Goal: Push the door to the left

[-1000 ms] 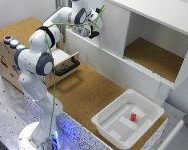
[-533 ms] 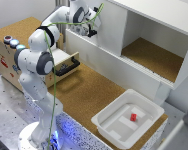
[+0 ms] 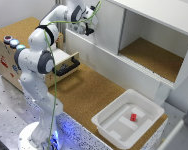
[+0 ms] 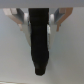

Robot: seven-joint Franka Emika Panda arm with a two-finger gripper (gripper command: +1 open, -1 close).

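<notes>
1 end effector [image 3: 87, 28] straddling door [image 3: 106, 25] handle [image 4: 40, 40], grip unclear | white bin [image 3: 111, 127] w/ red block [image 3: 133, 117] well apart

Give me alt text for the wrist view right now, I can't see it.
A black vertical bar handle fills the centre, set against the blurred white door. The gripper fingers show on either side of it; contact cannot be judged.

The white door [image 3: 106, 25] stands upright with its black bar handle [image 4: 40, 42], cabinet interior exposed beside it.
</notes>
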